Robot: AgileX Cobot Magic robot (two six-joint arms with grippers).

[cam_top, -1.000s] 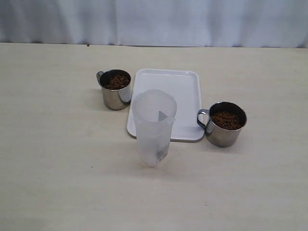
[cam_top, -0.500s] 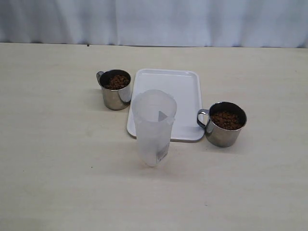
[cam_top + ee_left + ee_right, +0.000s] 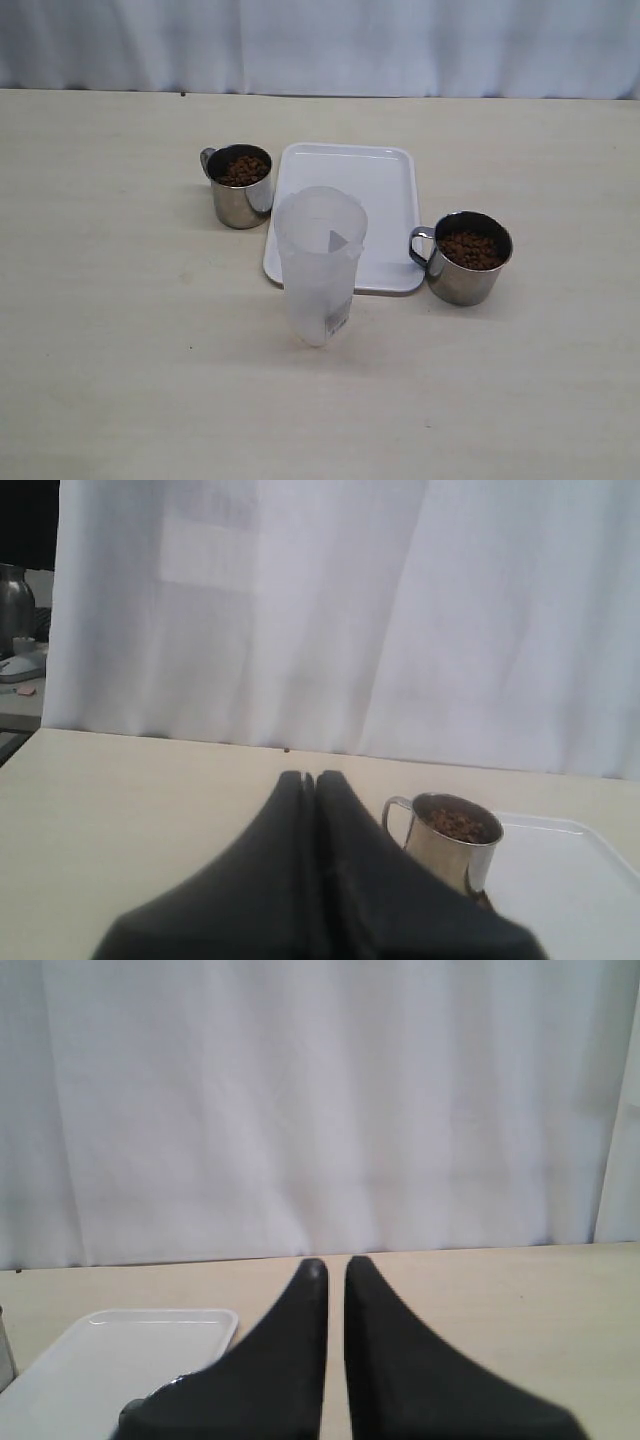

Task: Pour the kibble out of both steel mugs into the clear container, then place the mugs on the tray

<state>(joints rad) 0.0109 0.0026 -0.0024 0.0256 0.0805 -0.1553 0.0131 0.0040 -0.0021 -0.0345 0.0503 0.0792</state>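
Steel, so stiff but slick: grab left mug (image 3: 238, 205) by the rim, just left of the tray (image 3: 345, 180), right mug (image 3: 460, 282) off its near-right corner. Heavy-ish with kibble (image 3: 470, 250). Seeing left gripper (image 3: 309, 776) and right gripper (image 3: 336, 1263) pressed together, empty.

Triangle mark (image 3: 337, 241) on clear container (image 3: 318, 275), small label (image 3: 338, 322) — unreadable
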